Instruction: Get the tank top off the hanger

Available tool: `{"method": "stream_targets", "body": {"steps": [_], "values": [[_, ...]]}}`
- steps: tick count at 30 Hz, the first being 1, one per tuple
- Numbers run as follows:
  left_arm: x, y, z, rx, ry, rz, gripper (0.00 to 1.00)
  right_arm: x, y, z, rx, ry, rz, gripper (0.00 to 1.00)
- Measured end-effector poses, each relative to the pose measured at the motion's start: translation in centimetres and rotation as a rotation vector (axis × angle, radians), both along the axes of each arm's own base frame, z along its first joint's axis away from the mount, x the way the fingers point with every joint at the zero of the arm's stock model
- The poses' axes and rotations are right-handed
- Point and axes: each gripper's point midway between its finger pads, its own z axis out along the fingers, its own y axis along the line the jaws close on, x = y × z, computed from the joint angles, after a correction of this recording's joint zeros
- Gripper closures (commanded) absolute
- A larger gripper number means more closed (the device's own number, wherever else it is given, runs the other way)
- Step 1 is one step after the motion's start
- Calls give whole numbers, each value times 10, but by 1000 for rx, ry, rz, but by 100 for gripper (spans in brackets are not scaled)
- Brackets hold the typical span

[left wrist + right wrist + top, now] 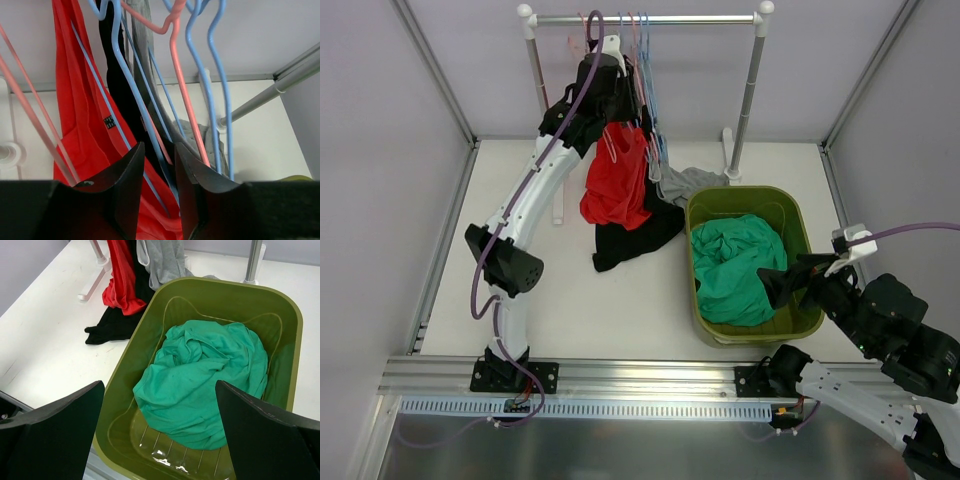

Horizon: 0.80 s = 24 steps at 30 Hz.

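Red point(615, 180), black point(635, 240) and grey point(690, 182) tank tops hang from blue and pink wire hangers on the rail point(650, 18). My left gripper point(617, 75) is up among the hangers. In the left wrist view its jaws point(160, 150) stand narrowly apart around a blue hanger point(131, 85), with the black top point(117, 90) just behind it and the red top point(75, 100) to the left. My right gripper point(778, 285) is wide open and empty point(159, 385) over a green top point(205, 380) lying crumpled in the olive basket point(295, 310).
The olive basket point(692, 215) stands at the right of the table. The rack's posts and feet point(732, 160) stand at the back. The black top's hem trails on the table left of the basket. Side rails frame the table.
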Motion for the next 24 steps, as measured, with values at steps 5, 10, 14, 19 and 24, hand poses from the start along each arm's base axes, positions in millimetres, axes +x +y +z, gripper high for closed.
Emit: {"method": "stream_targets", "body": {"steps": [5,10,14,19,24], "values": [[7,-3,-17,14,29,4,91,0,3,1,8,-4,9,0],[6,7,-16,19,29,40,100,2,5,1,6,-6,11,1],[0,15,-8,23,21,60,100,3,7,2,6,-9,16,1],[-16,28,21,6,-23,84,100,4,10,3,4,-10,26,1],[-43,43,61,-34,-87,91,100,3,12,3,3,-14,35,0]]}}
